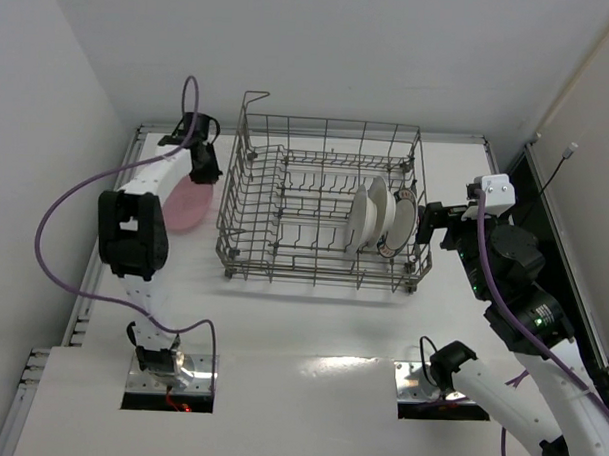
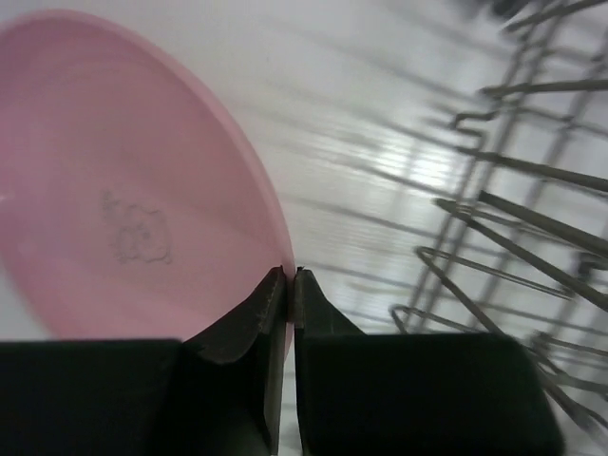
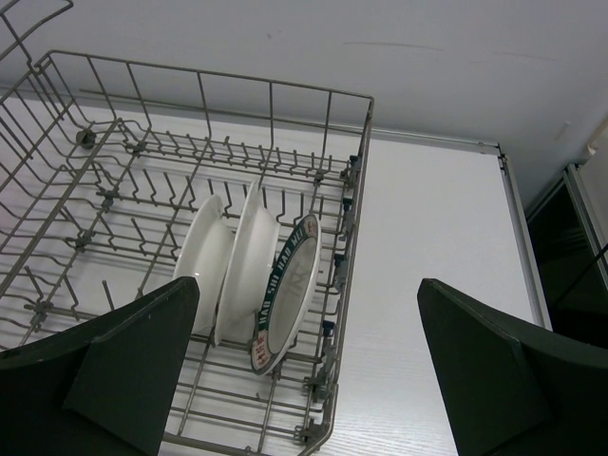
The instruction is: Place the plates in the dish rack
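The pink plate (image 2: 123,190) is rim-pinched by left fingers (image 2: 237,332); right fingers (image 3: 133,361) are spread. It could be knocked loose by the rack (image 1: 247,201).

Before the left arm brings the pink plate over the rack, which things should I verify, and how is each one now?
1. Left pincer shut on the pink plate rim: ok.
2. Grip depth: only the tips pinch the rim, so it may slip: not ok.
3. Pink plate lifted off the table: cannot tell.
4. Free tine rows in the dish rack, left of the loaded plates: ok.
5. Two white plates and teal-rimmed plate standing upright in the rack: ok.
6. Right pincer open, outside the rack's right end: ok.
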### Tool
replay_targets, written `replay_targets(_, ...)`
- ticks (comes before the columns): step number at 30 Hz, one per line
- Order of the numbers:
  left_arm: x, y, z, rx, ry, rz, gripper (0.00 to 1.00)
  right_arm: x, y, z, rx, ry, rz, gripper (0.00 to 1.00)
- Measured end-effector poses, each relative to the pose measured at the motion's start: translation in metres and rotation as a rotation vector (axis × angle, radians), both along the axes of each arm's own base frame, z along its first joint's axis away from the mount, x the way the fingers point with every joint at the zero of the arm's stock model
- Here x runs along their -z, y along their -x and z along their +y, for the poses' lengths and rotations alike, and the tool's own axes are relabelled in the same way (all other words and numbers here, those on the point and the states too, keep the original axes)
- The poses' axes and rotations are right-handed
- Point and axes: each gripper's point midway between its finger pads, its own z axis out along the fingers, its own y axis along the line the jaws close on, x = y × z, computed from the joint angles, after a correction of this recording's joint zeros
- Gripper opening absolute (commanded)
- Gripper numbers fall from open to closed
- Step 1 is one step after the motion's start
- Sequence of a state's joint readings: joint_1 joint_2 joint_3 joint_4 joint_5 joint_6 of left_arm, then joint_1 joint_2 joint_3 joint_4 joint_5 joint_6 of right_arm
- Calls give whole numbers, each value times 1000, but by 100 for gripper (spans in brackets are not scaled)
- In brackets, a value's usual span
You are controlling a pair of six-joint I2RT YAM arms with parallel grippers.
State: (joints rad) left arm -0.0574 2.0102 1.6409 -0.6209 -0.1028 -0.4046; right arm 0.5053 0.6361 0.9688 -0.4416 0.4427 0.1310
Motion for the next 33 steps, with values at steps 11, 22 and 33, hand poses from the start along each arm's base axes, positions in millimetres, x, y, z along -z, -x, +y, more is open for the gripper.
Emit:
replay_targets(11, -219, 15, 1, -124, 116, -510, 0, 0, 0, 0, 1, 0, 0, 99)
replay_targets(22, -389, 71, -53, 63, 434, -980, 0, -4, 4, -3, 4, -9, -16, 99)
replay_targets(33, -432, 123, -216, 523, 947, -944, 0, -3, 5, -6, 21, -4, -12, 99)
